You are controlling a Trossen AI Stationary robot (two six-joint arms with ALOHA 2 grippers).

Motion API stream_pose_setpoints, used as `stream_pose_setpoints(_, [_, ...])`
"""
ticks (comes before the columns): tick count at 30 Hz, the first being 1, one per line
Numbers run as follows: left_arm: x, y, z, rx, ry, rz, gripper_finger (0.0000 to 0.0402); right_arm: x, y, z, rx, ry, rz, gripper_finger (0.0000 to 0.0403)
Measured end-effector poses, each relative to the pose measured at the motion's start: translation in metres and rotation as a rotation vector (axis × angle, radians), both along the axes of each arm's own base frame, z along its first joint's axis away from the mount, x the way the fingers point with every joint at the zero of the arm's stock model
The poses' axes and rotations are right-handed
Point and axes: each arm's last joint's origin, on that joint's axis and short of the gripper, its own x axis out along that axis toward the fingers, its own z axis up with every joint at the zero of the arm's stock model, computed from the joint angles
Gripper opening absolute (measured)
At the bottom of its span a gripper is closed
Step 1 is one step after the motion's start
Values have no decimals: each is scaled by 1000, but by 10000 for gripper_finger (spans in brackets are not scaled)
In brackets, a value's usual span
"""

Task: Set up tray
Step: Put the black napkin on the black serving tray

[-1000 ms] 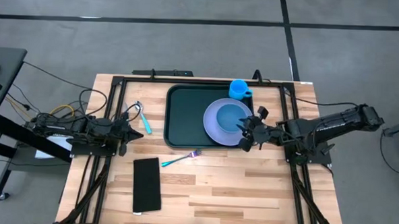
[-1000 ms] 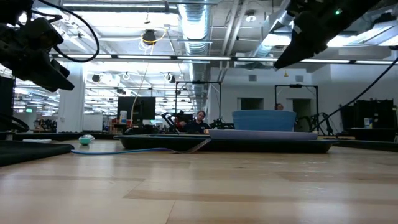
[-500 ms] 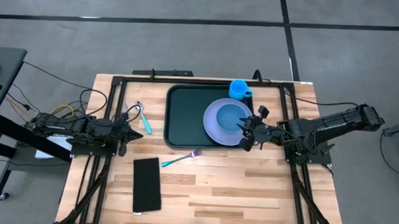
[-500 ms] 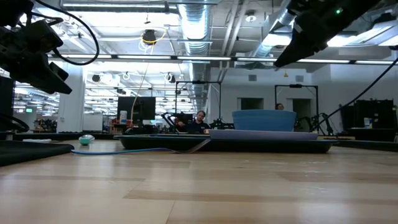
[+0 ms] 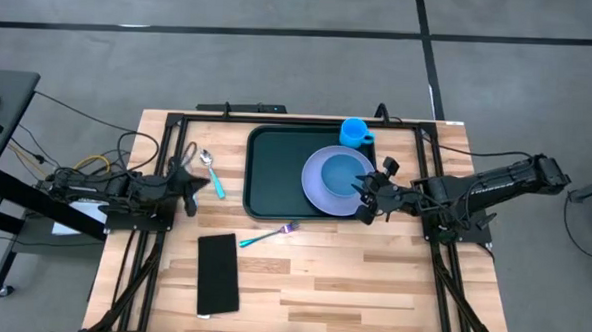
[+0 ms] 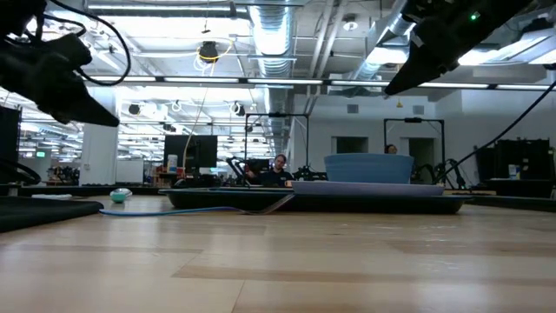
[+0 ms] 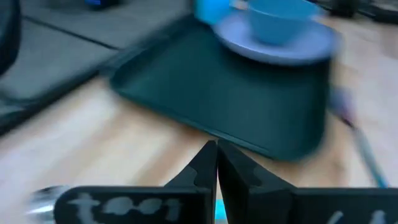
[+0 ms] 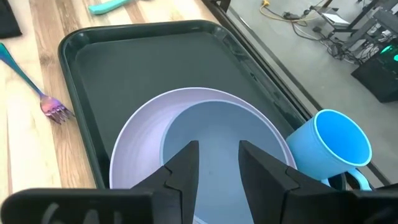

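Note:
The dark green tray [image 5: 276, 175] lies on the far middle of the table. On its right half sits a lavender plate [image 5: 315, 184] with a blue bowl [image 5: 346, 171] on it, and a blue cup [image 5: 355, 132] stands in the tray's far right corner. A teal-handled spoon [image 5: 213, 177] lies on the wood left of the tray. A fork [image 5: 268, 235] lies near the tray's near edge. My left gripper [image 5: 189, 177] hovers just left of the spoon, shut [image 7: 216, 150]. My right gripper [image 8: 214, 165] is open above the plate's right rim.
A flat black rectangle [image 5: 218, 273] lies on the near left of the table. Black frame rails run along the table's left, right and far sides. The near right of the table is bare wood. A person shows far off in the room behind [image 6: 280, 165].
My left gripper has turned and moved a little toward the spoon. The spoon, the tray and everything on the tray have stayed put.

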Motion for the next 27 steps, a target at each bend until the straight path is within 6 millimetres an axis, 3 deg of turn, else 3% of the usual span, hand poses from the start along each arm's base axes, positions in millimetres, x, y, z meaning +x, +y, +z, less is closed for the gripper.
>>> stream_pose_setpoints(5, [-1, 2, 1, 3, -31, 92, 0, 0, 0, 0, 0, 1, 1, 107])
stream_pose_setpoints(9, [4, 2, 13, -202, -284, 167, 0, 0, 0, 0, 1, 1, 2, 107])
stream_pose_setpoints(13, [6, 2, 22, -282, -424, 193, 0, 0, 0, 0, 1, 1, 2, 107])
stream_pose_setpoints(22, [4, 5, 23, -78, -355, 278, 0, -1, 0, -5, -2, 18, 2, 107])
stream_pose_setpoints(27, [3, 6, 23, -57, -354, 314, 0, -2, 0, -7, -4, 26, 2, 107])
